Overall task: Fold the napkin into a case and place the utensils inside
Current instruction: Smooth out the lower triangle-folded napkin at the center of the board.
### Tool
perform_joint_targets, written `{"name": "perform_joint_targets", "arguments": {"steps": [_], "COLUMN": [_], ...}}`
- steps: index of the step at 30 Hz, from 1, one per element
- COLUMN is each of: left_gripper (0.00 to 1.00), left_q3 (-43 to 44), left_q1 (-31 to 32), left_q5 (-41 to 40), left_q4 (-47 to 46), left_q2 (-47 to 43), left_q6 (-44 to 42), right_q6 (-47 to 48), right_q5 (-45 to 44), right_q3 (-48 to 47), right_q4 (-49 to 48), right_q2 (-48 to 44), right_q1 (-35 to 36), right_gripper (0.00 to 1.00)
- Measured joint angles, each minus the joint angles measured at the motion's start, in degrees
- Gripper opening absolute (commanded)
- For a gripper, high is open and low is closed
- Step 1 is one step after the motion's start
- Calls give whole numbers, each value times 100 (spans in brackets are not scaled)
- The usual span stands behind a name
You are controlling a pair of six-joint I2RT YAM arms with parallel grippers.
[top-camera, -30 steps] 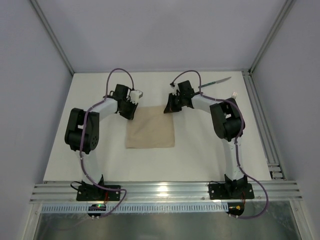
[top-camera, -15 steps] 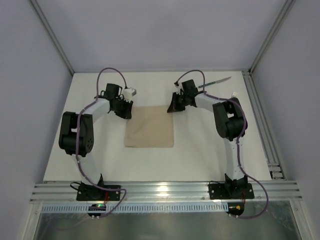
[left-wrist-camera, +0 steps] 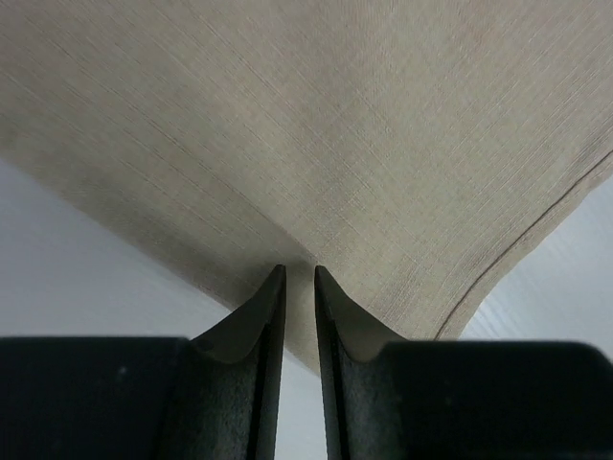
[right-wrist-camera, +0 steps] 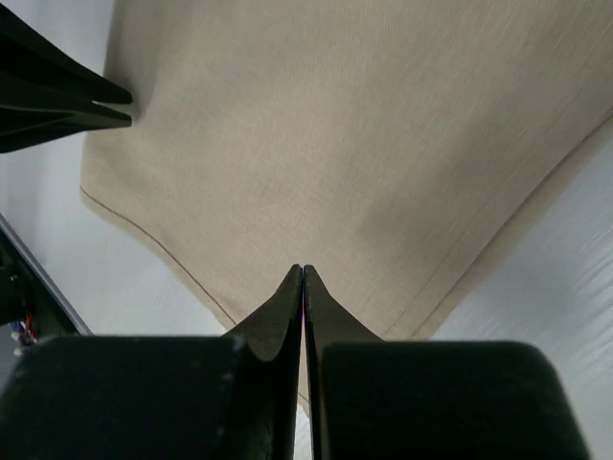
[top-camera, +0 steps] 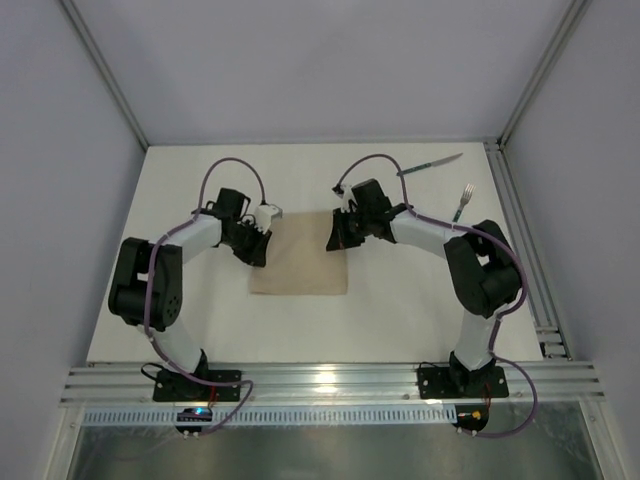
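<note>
Looking down on the napkin (top-camera: 300, 268), a soft tan cloth with four sides, spread out in the middle of the frame on a smooth white table (top-camera: 400, 300). Holding the left gripper (top-camera: 256, 250) empty over its left edge, keeping the black fingers almost pressed together, with only a thin slit between them. Holding the right gripper (top-camera: 336, 236) empty above its right side, squeezing the pointed black fingers tight together. Showing fine woven threads up close in both wrist views, and a thin stitched line along the hem. Seeing faint creases in the cloth. Seeing a slim knife (top-camera: 430, 165) with a shiny silver blade and a dark green handle, lying slanted in the upper right of the frame, well apart from the napkin. Seeing a fork (top-camera: 463, 203) with silver prongs and a green handle, lying just below and right of the knife, not touching it.
</note>
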State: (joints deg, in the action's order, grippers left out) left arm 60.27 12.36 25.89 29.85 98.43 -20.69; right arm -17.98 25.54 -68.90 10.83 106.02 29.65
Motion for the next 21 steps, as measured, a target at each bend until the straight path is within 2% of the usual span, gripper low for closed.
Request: {"name": "perform_joint_targets", "arguments": {"steps": [5,12,14,15,16,18,21], "left_gripper": [18,20,28,36,40,45,47], "left_q3": [-199,-227,-269,-284,-317,-350,-348], "left_q1": [59,57,52,46,35,37,74], "left_q5": [-173,-190,-164,-127,-90,-28,24], "left_q4": [-28,-44,-4,35,96,306,562], "left_q2": [52,20,-74,-140,-264,-632,-1307], "left_q6": [-87,-149,-256,-293,-424,-723,-1460], "right_q6": [-17,-42,-35,-28,-2,59,188], "right_q5": [37,229,299,315,328,382,452], "right_q3": [527,769,796,798,798,796,789], "right_q4": [20,-105,-155,-160,-157,-153,-118], "right_q2": [125,240,238,238,238,236,236], "right_q1": [72,-83,-114,-118,-122,-127,-129], "right_gripper": [4,4,4,4,4,4,4]}}
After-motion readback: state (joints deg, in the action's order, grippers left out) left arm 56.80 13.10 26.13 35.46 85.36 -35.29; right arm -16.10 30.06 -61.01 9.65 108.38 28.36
